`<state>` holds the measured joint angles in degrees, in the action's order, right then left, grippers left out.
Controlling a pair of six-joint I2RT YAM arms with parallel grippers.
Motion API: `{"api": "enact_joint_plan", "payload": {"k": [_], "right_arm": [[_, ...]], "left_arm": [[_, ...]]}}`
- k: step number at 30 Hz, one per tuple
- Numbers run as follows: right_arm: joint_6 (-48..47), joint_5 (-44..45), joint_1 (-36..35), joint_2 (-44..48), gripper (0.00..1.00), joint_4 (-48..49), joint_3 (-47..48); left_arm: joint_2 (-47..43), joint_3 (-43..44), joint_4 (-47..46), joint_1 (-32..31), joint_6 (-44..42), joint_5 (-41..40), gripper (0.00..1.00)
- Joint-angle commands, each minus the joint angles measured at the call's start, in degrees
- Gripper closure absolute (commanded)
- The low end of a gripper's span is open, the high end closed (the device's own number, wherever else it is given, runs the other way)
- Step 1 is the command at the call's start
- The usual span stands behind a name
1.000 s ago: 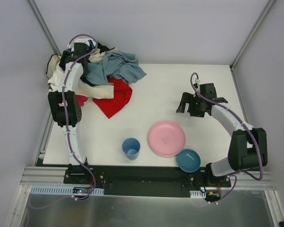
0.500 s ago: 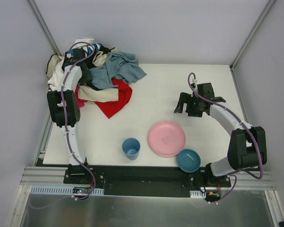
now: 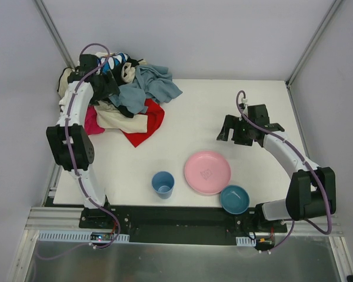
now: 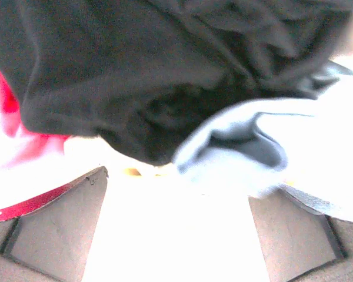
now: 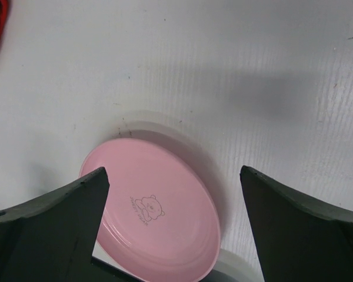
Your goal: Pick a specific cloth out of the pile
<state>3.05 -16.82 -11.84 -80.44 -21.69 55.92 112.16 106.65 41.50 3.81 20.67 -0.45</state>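
— While the left gripper (image 4: 176,187) sits above the pile (image 3: 128,73), its jaws are spread wide with nothing pinched. Black, grey-blue and red-pink fabric at the lens.
— Target?
— The cloth (image 3: 148,120), red, lies on the table (image 3: 223,100) at the pile's near-right edge. Its far part is under a cream garment (image 3: 120,120); the near corner is exposed.
— Step?
— Looks like rummaging, no grasp on red yet. The right gripper (image 5: 173,170) is fully spread over bare table behind the pink plate (image 3: 207,172), well apart from the pile.
— Next?
— My call: move left onto the exposed red corner, pinch red only, and drag toward bare table so the cream layer slides off.
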Motion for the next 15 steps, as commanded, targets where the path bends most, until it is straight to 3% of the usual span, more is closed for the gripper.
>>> {"api": "enact_joint_plan", "payload": {"k": [1,8,15], "right_arm": [[1.3,-0.4,-0.6,3.6,0.04,0.1,-1.3],[1.7,-0.4,-0.7,5.2,0.04,1.1,-3.7],[1.9,-0.8,-0.8,5.5,0.04,1.7,-4.9]], "left_arm": [[-9.6,-2.1,1.2,0.0,2.0,7.2,0.01],[-17.7,-10.8,0.6,-0.2,4.4,14.1,0.01],[-24.7,-25.4,-4.2,-0.6,7.2,16.1,0.01]]}}
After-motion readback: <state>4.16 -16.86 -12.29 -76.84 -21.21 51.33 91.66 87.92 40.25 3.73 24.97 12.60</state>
